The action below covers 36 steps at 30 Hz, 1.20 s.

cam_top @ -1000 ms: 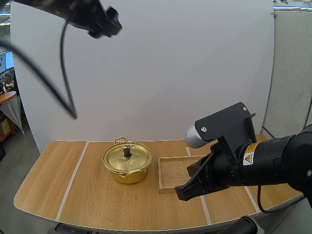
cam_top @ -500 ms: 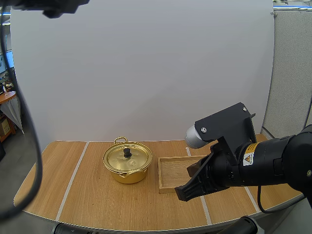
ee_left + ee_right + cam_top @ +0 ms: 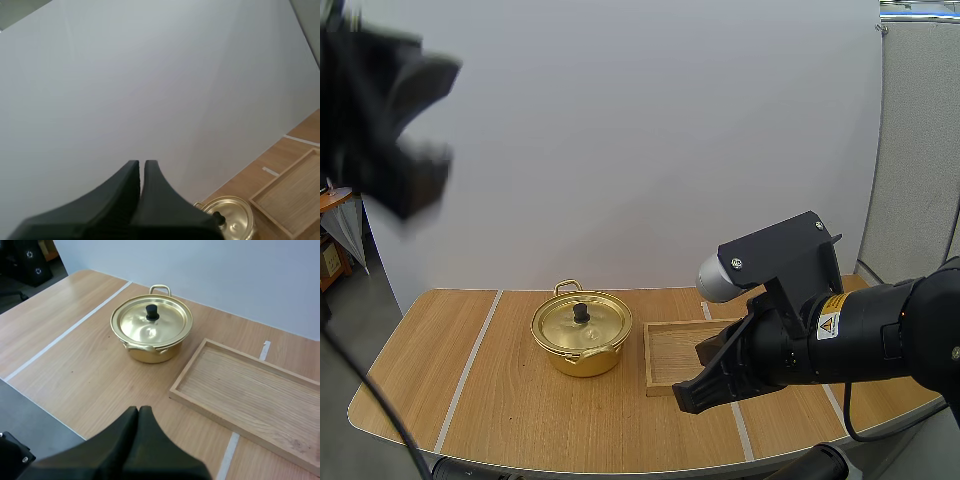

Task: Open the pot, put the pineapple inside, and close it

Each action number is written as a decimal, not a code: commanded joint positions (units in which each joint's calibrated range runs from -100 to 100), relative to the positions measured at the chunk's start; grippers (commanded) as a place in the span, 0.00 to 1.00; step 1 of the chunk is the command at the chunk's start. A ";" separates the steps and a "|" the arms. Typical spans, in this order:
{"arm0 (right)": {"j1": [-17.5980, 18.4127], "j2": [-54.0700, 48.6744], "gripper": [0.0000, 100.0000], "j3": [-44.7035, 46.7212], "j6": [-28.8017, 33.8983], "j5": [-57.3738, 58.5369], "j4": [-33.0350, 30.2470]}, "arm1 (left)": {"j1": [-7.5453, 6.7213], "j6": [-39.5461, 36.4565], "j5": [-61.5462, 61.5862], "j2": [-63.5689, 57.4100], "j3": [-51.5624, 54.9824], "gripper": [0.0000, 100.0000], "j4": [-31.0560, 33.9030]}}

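Golden metal pot [image 3: 581, 335] sits on the light wooden desk [image 3: 500, 400], and its matching round gold lid [image 3: 582, 324] is seated flat on the rim with the small black knob [image 3: 581, 312] upright at its centre. The pot is closed, one loop handle at the far side. Just beside it, to its right and not touching, lies the shallow rectangular wooden tray [image 3: 670, 358].

Over to the right gripper [image 3: 138, 409]: its two black fingers are pressed together into a single dark wedge, with nothing between them. It touches nothing. It hangs above the front part of the desk, tips aimed towards the ground between pot and tray, and in the high view it sits in front of the tray's near right end.

The left gripper [image 3: 141, 162] is high up, well above the desk and well apart from the pot. Its fingers lie side by side with only a thin seam between them, gripping nothing. From its own camera the gold pot and the tray's corner show far below.
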 commanded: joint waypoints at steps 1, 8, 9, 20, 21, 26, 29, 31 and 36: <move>-3.16 -4.46 0.00 0.00 -0.31 -5.24 0.81 | -0.28 -0.85 0.14 -8.47 8.62 0.00 -1.17; -7.91 -9.59 0.00 0.00 -0.31 -15.66 0.81 | -0.28 -4.16 -3.30 -11.93 19.25 0.00 -2.72; -8.55 -9.93 0.00 0.00 -0.31 -16.77 0.81 | -0.28 -4.54 -4.82 -12.10 20.17 0.00 -2.72; -12.53 -10.40 0.00 0.13 -0.31 -46.18 0.81 | -0.28 -17.62 -53.00 -12.20 38.18 0.00 -2.72; -12.53 -10.40 0.00 0.13 -0.31 -49.11 0.81 | -0.28 -17.75 -58.51 -12.20 40.34 0.00 -2.72; -12.53 -9.54 0.00 0.13 -0.31 -57.64 0.81 | -0.28 -17.75 -82.05 -12.20 50.26 0.00 -2.72; -12.53 -8.00 0.00 0.23 -0.31 -59.23 0.81 | -0.28 -17.75 -90.46 -12.20 57.00 0.00 -2.72; -12.53 -7.30 0.00 1.90 -0.31 -62.48 0.81 | -0.28 -17.75 -92.21 -12.20 60.69 0.00 -2.72; -12.55 -7.36 0.00 9.93 -0.31 -71.06 0.81 | -0.28 -17.75 -92.26 -12.20 65.85 0.00 -2.72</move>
